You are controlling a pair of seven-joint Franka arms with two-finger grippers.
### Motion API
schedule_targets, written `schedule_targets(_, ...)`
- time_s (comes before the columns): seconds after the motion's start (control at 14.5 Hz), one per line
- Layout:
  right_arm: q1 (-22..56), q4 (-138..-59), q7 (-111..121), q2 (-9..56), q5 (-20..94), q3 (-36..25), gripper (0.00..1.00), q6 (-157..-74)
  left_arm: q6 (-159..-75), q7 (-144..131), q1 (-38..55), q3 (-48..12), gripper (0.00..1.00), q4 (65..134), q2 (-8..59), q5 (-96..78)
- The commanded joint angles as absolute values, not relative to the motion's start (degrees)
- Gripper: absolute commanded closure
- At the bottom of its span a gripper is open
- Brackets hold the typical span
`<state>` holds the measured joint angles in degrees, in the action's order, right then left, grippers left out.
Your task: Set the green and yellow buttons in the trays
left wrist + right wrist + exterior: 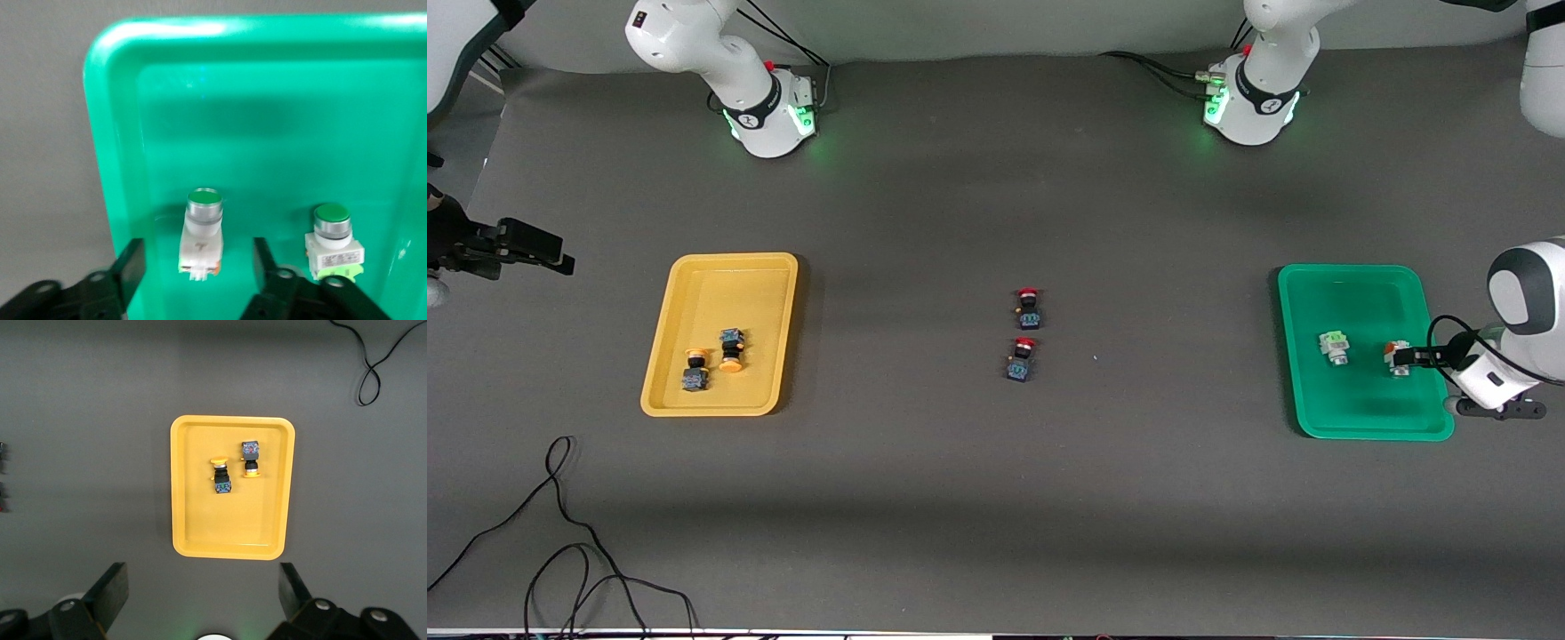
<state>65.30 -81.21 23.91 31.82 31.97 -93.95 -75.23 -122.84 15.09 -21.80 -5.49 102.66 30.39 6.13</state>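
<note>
It was a robotics lab bench: 2 white arm bases (pixel 769 111) with green status lights were bolted at the far edge of a grey matted table (pixel 960 498), and loose black cable (pixel 560 533) trailed along its near edge.

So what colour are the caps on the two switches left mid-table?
Red, on both switches; the front view shows it best.

Even overhead light, soft shadows on the table (pixel 960 498). Glare on the green tray (pixel 200 28) rim; left wrist view slightly blurred.
</note>
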Motion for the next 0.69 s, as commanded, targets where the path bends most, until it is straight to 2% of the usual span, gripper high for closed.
schedule_targets(0.0,65.21,-80.6,23.12,32.34,31.11,-93.96,0.0,-74.27,-120.77,13.71,-21.36,-5.89,0.01,102.31,25.51,7.29)
schedule_targets(0.28,65.21,-80.42,23.2,32.43,31.11,-93.78,0.0,-74.18,-106.3,13.97,-19.25,-6.24,0.01,98.98,14.18,7.29)
schedule_targets(0.48,65.21,-80.51,23.2,32.43,31.11,-93.61,0.0,-74.18,-94.87,13.71,-17.15,-6.85,0.01,93.62,8.89,7.12)
schedule_targets(0.62,63.56,-80.07,23.12,32.08,30.94,-92.21,0.0,-74.18,-91.16,13.8,-16.61,-7.29,0.01,91.68,6.08,6.86)
